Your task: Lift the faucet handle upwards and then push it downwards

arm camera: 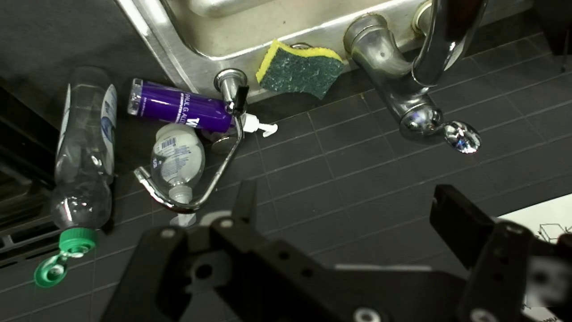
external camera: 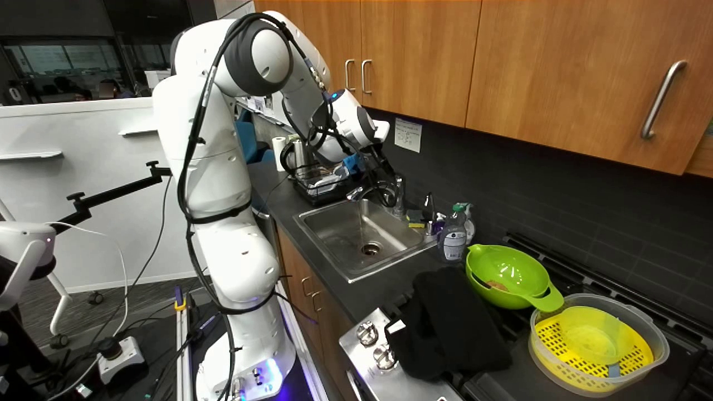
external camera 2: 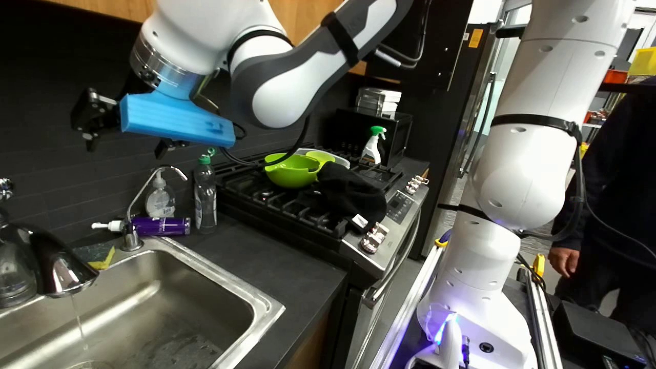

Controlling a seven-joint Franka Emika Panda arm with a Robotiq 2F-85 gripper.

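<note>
Jaws, one pair, mine: I had them spread wide and released, in the air near the dark tiled wall (arm camera: 330, 179). Faucet handle (arm camera: 463, 137), one, short, shiny metal: it jutted from the end of the faucet (arm camera: 380, 58), ahead of my jaws in the wrist view and apart from them. Spout (external camera 2: 66, 277), one: a thin stream of water (external camera 2: 78, 323) fell from it into the sink (external camera: 334, 234), metal. Sponge (arm camera: 299, 74), one, yellow and dark green: it lay at the sink's back edge, between the faucet and a slim curved tap (arm camera: 183, 207). Purple bottle (arm camera: 183, 109), one: it lay on its side. Pump bottle (external camera 2: 160, 201) and green-capped bottle (external camera 2: 206, 197), one each, clear: both stood upright at the back of the dark surface (external camera 2: 241, 256). On the stove (external camera 2: 400, 207): green bowl (external camera: 509, 270), one; black cloth (external camera: 451, 328), one, crumpled; clear bowl (external camera: 659, 340), one, with a yellow strainer (external camera: 562, 348) inside.
</note>
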